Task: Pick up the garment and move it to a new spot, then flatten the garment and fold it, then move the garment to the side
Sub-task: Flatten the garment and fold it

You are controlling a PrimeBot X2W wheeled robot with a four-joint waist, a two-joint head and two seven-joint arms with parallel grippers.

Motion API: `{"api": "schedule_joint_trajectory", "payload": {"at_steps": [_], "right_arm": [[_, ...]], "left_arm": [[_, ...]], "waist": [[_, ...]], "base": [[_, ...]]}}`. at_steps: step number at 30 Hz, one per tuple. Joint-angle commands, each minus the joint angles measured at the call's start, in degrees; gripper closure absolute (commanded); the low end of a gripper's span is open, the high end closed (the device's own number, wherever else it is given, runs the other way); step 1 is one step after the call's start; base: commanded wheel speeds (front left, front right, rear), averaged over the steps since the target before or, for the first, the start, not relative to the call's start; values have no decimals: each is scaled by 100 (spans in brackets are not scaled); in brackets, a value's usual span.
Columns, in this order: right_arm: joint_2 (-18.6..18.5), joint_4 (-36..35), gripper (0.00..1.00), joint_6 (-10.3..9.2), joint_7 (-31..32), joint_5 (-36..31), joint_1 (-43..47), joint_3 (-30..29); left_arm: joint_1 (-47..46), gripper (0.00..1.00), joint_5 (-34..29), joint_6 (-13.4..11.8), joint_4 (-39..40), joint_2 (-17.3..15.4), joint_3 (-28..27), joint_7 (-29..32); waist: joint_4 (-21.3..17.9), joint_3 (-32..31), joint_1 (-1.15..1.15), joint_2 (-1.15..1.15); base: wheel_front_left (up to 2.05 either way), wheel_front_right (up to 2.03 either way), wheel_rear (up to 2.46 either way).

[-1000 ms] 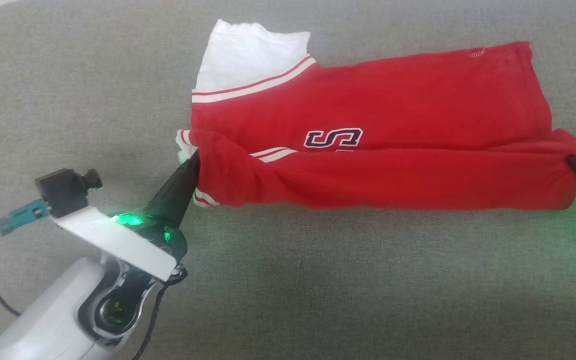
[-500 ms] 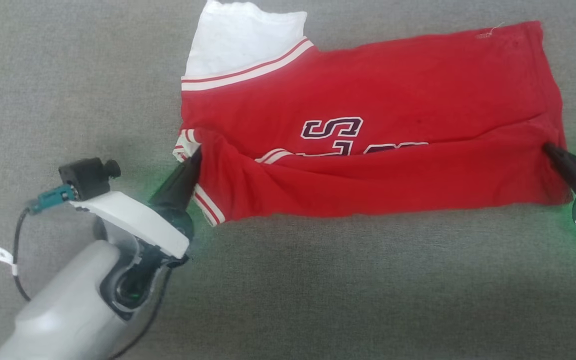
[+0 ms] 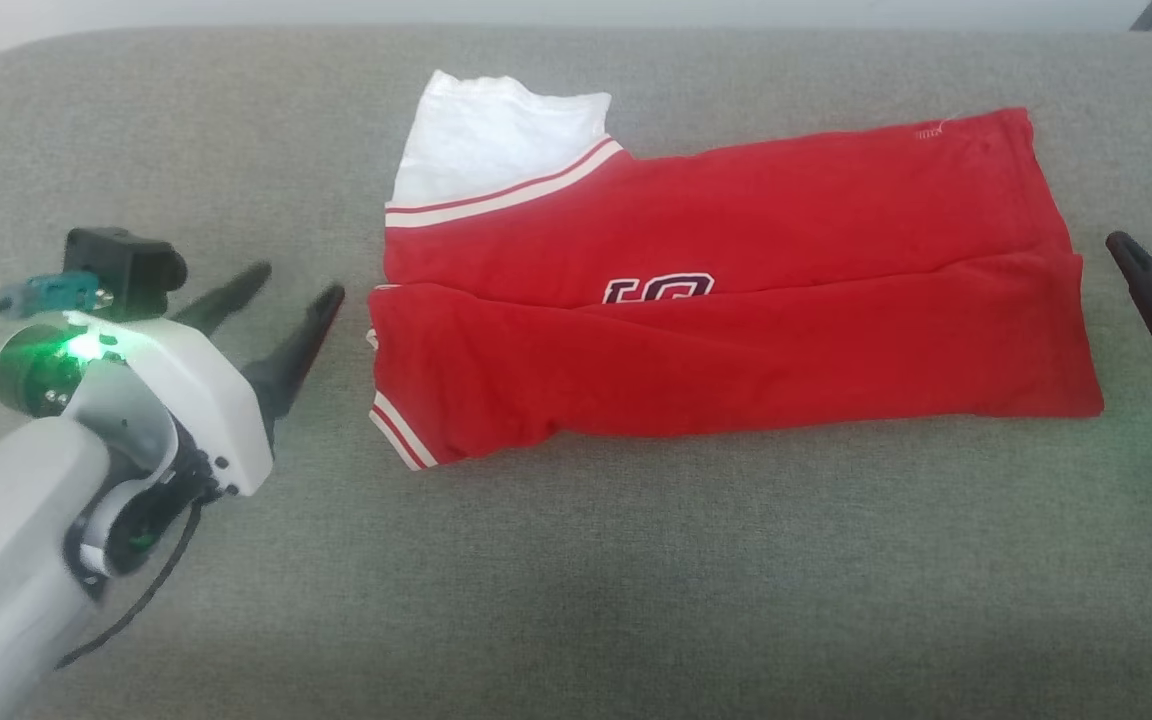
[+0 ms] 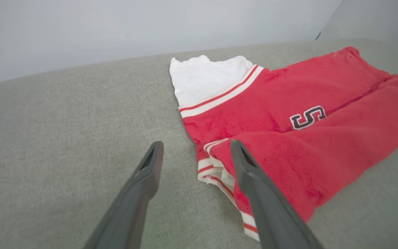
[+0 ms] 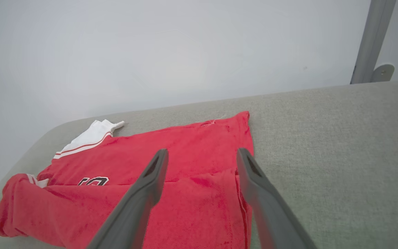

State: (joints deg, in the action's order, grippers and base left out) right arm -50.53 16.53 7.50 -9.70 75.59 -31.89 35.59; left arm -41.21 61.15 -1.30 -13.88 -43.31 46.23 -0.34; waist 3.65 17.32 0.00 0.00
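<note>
The garment (image 3: pixel 736 330) lay on the far half of the grey upholstered surface (image 3: pixel 576 580), well back from its near edge and roughly centred between its left and right ends. The near half was doubled over the far half, and the fold covered the lower part of the dark lettering.

The long axis ran left to right, about parallel to the far edge. The white panel with its striped trim sat at the left end and angled toward the far left corner. The plain red hem sat at the right end.

The left pincer (image 3: pixel 298 281) stood just off the left end with its fingers spread wide and nothing between them. The right pincer (image 3: pixel 1148 238) stood off the right end, also spread and empty.

The cloth looked light, limp and slightly grippy, so it would probably sag and fall open if lifted by one layer. The short ends seemed the best holds, pinching both layers near the corners. At the near left corner the striped cuff looked bunched, though the layers there were hard to count.
</note>
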Motion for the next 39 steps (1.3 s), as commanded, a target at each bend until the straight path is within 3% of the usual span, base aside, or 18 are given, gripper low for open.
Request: {"api": "schedule_joint_trajectory", "payload": {"at_steps": [1,6,9,14,19,21,23,27,32,39], "right_arm": [[-3,-58,0,-2,-45,-75,82,-46],[26,-258,0,-2,59,-246,188,-261],[95,-374,0,-2,149,-365,179,-400],[211,-568,0,-3,323,-561,163,-634],[307,-633,0,-3,463,-708,226,-951],[341,-655,0,-3,512,-764,265,-1067],[343,-682,0,-3,625,-828,328,-1158],[96,-805,0,-3,1123,-1361,372,-1070],[-243,-960,0,-5,2447,-2162,210,-612],[-149,-769,0,-6,4117,-2436,-247,-106]], "left_arm": [[-36,0,147,-166,245,-99,34,344],[114,0,942,-834,1232,-363,249,2082],[115,0,1167,-1060,1437,-401,517,2888],[-32,0,1484,-1047,866,-68,454,3094],[-120,0,1691,-744,75,311,466,3197],[-127,56,1663,-627,-120,363,551,3279],[-154,100,1734,-508,-238,443,559,3323],[-178,100,1803,-310,-263,538,551,3354],[-327,100,1672,-231,-234,550,577,3304],[-475,100,1404,-215,-191,643,655,3175]], "waist": [[13,-48,0,0],[-14,-24,0,0],[-93,74,0,0],[-293,277,0,0],[-497,432,0,0],[-548,458,0,0],[-574,478,0,0],[-551,512,0,0],[-430,612,0,0],[-264,787,0,0]], "base": [[0,0,0],[0,0,0],[0,0,0],[0,0,0],[0,0,0],[0,0,0],[0,0,0],[0,0,0],[0,0,0],[0,0,0]]}}
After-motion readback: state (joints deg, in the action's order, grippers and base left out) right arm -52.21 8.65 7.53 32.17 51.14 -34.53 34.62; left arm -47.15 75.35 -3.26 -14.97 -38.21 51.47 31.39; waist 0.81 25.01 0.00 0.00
